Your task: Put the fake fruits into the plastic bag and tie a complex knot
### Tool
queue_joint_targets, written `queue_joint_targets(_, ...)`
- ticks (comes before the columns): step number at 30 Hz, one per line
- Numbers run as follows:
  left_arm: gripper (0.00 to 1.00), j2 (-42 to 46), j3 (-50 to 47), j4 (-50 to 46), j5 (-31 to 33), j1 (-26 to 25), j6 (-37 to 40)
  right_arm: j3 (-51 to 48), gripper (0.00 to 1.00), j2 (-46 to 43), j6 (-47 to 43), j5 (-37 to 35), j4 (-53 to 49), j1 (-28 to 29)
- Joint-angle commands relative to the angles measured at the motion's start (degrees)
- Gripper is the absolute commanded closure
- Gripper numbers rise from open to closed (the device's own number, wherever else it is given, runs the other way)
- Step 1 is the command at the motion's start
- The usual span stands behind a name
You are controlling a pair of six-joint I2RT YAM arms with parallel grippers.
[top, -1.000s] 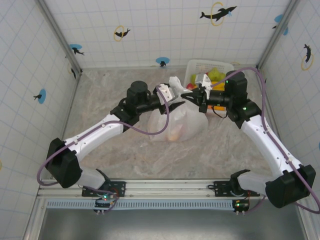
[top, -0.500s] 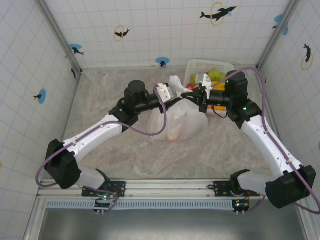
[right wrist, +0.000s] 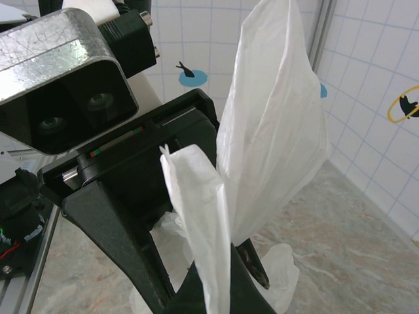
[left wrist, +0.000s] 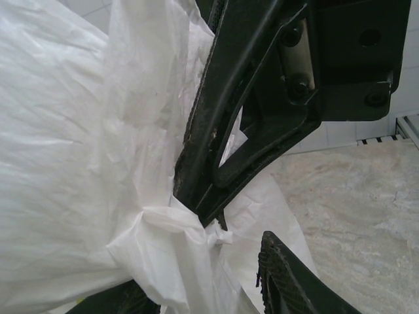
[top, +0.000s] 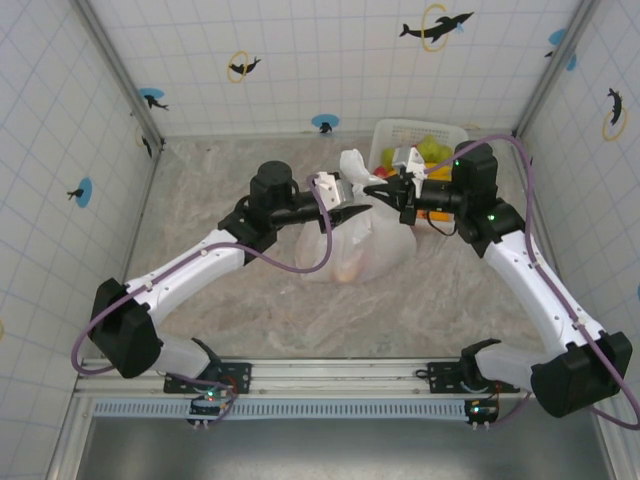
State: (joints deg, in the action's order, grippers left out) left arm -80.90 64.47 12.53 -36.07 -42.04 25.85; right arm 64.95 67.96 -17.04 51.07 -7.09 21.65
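Centrally on the marbled surface (top: 430, 300) sits the thin translucent white plastic bag (top: 365, 245). The right fingers (top: 390, 190) pinch its raised handle; the left fingers (left wrist: 288, 281) straddle bunched plastic, whether gripping I cannot tell.

Bright, even light, seemingly from overhead, casts only soft shadows on the table (top: 200, 200). Up close the plastic bag (left wrist: 59, 131) nearly blows out white.

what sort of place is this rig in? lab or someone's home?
Probably a lab robot cell, not a home: grid-patterned walls with dolphin stickers box in a marble-look table, and two arms bolted to a metal rail work a bag.
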Motion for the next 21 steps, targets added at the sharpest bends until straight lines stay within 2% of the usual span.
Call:
queue_joint_targets(1,0.6,-0.1,2.6,0.1,-2.6,0.0,0.2,-1.1,1.0,-1.3,0.0,1.6,1.8,-0.2)
queue_joint_targets(7,0.57,-0.4,3.0,0.3,-3.2,0.0,-0.4,-1.6,1.0,-1.7,-0.4,2.5,1.7,-0.2)
queue_joint_targets(12,0.57,-0.4,3.0,-0.3,-3.3,0.2,-0.4,-1.7,1.0,-2.0,-0.6,2.9,1.8,-0.2)
queue_joint_targets(16,0.66,-0.7,3.1,-0.2,-4.6,1.2,-1.2,-1.8,1.0,-2.0,-0.6,3.4,1.7,-0.1)
queue_joint_targets(21,0.68,-0.9,3.2,0.1,-6.8,1.3,-1.6,-1.8,1.0,-1.7,-0.5,3.4,1.8,0.0)
